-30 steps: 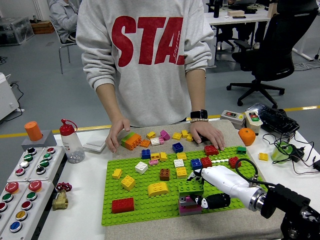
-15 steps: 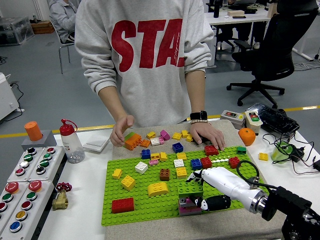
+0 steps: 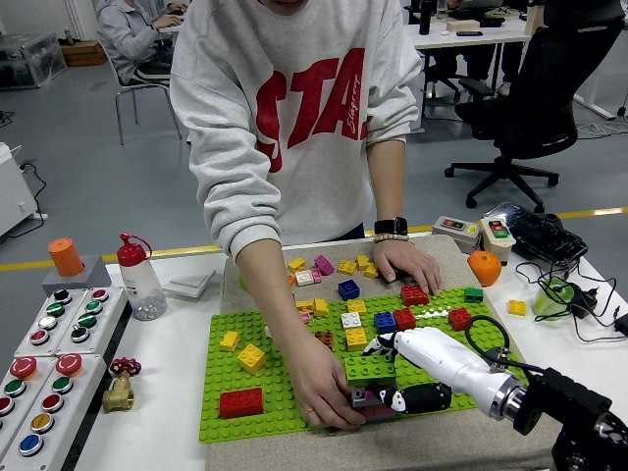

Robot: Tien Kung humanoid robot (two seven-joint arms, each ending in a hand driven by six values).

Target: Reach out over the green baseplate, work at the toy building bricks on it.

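The green baseplate [image 3: 280, 417] lies on a beige mat with several coloured bricks on it. My right hand [image 3: 388, 375], white with a black thumb, reaches in from the lower right. It is shut on a green brick [image 3: 369, 367] that tops a pink and dark stack [image 3: 376, 404] near the plate's front edge. A person leans over from the far side, and one of their hands [image 3: 329, 392] presses against the left side of the same stack. Their other hand [image 3: 407, 265] rests flat at the plate's far edge.
A red brick [image 3: 240, 402] and yellow bricks [image 3: 251, 357] sit on the plate's left half. Loose bricks [image 3: 343, 280] lie beyond the plate. A button panel [image 3: 49, 363], a brass valve [image 3: 120, 390] and a bottle [image 3: 140, 280] stand left. An orange ball [image 3: 484, 267] and cables [image 3: 564, 294] lie right.
The person has leaned forward and brought one hand from the orange brick at the far left down across the plate to the stack, covering the yellow arch brick. My right hand has barely moved.
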